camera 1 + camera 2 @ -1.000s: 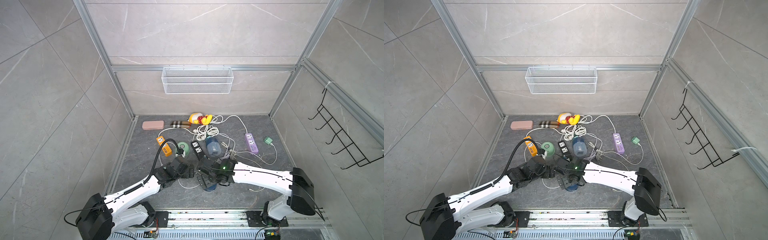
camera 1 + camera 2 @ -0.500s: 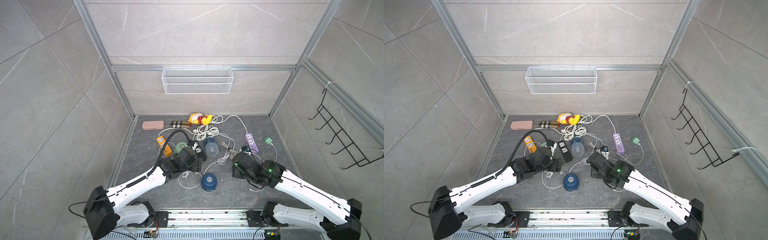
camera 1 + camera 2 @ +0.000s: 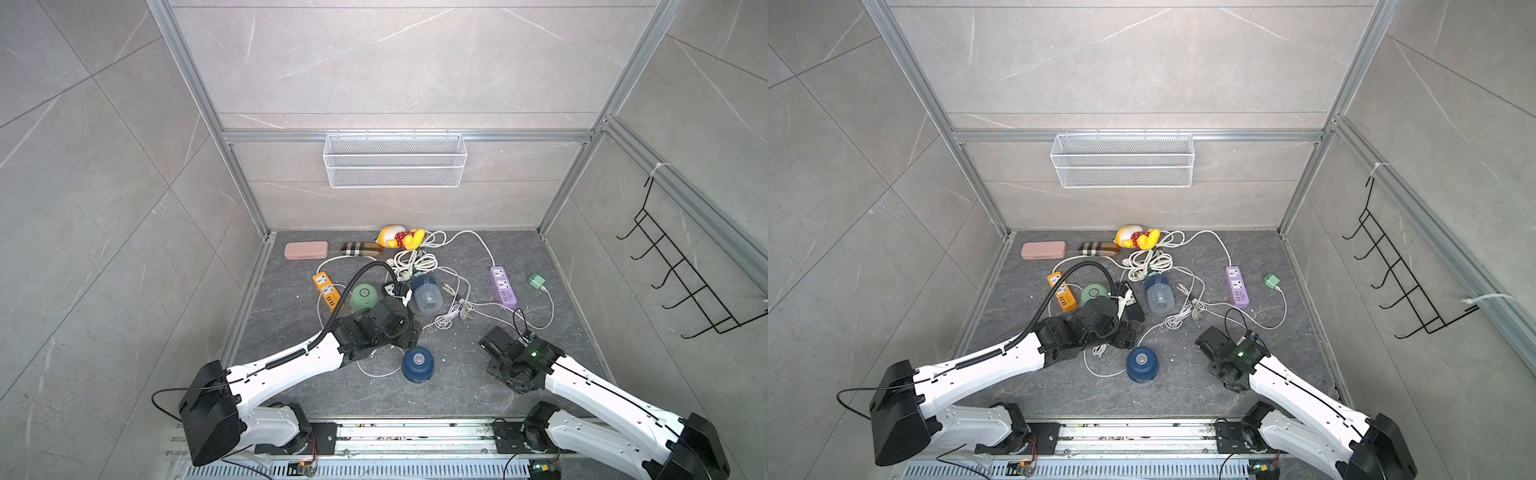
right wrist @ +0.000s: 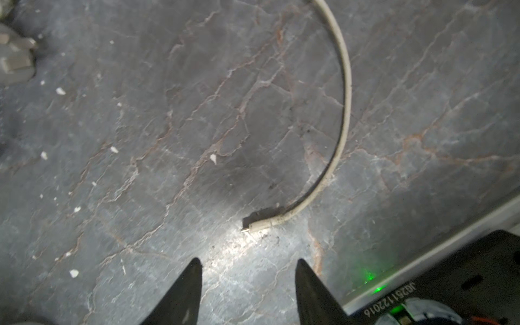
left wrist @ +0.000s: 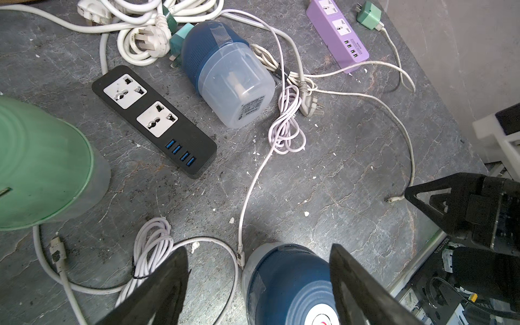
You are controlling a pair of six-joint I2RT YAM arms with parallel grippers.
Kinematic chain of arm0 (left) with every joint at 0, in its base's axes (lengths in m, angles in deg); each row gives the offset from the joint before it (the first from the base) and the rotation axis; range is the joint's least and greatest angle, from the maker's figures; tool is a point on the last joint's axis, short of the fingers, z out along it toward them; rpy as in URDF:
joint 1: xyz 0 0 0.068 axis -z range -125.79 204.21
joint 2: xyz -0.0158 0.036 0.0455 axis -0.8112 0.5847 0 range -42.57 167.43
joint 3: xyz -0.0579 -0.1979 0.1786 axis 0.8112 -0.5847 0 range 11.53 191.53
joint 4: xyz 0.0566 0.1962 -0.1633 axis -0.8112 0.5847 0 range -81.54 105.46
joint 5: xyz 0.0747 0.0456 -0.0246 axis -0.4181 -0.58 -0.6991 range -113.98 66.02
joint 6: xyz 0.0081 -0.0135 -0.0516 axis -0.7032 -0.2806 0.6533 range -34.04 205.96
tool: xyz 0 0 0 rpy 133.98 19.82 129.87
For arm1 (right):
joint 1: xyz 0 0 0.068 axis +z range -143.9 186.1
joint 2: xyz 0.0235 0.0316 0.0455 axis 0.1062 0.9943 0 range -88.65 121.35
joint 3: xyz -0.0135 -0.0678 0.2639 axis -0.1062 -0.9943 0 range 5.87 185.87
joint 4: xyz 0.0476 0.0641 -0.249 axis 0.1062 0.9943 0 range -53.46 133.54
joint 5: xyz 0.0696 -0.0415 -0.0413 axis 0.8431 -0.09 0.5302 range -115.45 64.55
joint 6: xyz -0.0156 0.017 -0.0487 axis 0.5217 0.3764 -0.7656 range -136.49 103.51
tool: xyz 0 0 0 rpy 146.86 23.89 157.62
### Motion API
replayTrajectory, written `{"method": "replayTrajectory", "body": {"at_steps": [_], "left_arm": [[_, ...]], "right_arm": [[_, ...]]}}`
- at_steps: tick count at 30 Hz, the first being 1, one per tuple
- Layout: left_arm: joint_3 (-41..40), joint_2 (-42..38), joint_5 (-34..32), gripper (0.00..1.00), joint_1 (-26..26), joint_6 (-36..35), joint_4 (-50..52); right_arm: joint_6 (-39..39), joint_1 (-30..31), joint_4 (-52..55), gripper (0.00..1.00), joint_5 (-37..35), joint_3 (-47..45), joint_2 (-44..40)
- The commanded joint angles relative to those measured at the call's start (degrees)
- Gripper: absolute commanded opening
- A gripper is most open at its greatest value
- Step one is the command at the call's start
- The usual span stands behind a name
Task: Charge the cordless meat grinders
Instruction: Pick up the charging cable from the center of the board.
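Note:
A dark blue grinder [image 3: 417, 365] [image 3: 1142, 365] stands upright near the front. My left gripper [image 5: 259, 253] [image 3: 409, 332] hovers over it, open: one jaw is at the dome's [image 5: 289, 284] side, the other well clear. The mint green grinder [image 3: 364, 296] [image 5: 42, 168] stands upright behind it. The other dark blue grinder [image 3: 426, 293] [image 5: 228, 73] lies on its side. My right gripper [image 4: 247, 263] [image 3: 490, 338] is open over bare floor at the right. A white cable's small plug [image 4: 261, 223] lies just ahead of its tips.
The black power strip [image 5: 154, 121] lies between the green and tipped grinders, orange strip [image 3: 326, 289] at the left, purple strip [image 3: 503, 286] and a teal adapter [image 3: 537, 281] at the right. White cable coils [image 3: 411, 262] tangle behind. A pink case [image 3: 306, 250] and yellow toy [image 3: 399, 237] sit at the back wall.
My right arm has pulled away from the upright blue grinder to the right, and its jaws have narrowed. My left gripper has risen and moved over to that grinder, narrowing slightly.

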Motion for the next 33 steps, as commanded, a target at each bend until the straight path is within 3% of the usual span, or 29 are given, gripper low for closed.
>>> {"method": "replayTrajectory", "body": {"at_steps": [1, 13, 23, 33], "left_arm": [[-0.7, -0.5, 0.4, 0.79, 0.0, -1.6, -2.0], [-2.7, 0.1, 1.7, 0.80, 0.0, -1.1, -4.3], [-4.1, -0.8, 1.4, 0.80, 0.0, -1.1, -4.5], [-3.9, -1.3, 1.4, 0.80, 0.0, -1.2, -4.5]], "right_arm": [[7.1, -2.0, 0.0, 0.50, 0.3, -2.2, -2.0], [17.7, -9.3, -9.1, 0.44, 8.1, -10.2, -2.4], [19.5, -11.1, -13.8, 0.35, 8.3, -12.1, 1.1], [19.1, -11.8, -15.1, 0.20, 8.2, -13.6, 0.8]]}}
